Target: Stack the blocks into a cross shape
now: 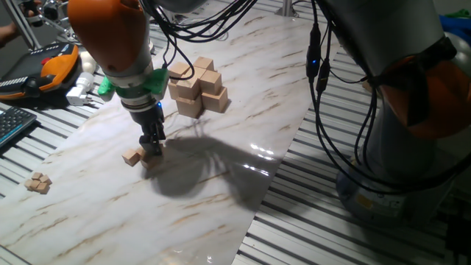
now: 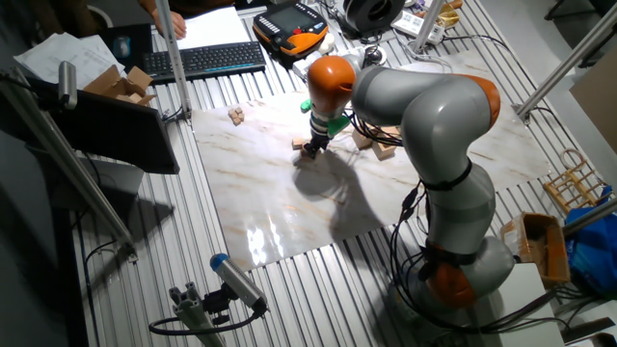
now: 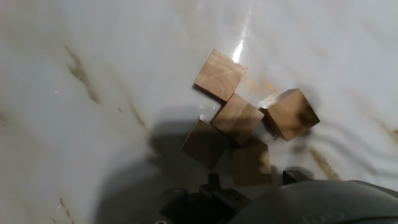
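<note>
Wooden small blocks [image 3: 239,118] bunched under gripper [image 1: 153,144]. Jaws part open, not holding any. Pick just one, lift straight, carry to cross shape [image 1: 197,88].

Reaches down steeply from the grey, orange-jointed arm [image 2: 424,106], wrist near vertical, green collar above the gripper [image 1: 152,145]. Hangs low with dark fingers [image 1: 156,140] pointing straight down, tips at or just above the surface [image 1: 221,184]. Dark and small, but partly spread, not closed.
</note>
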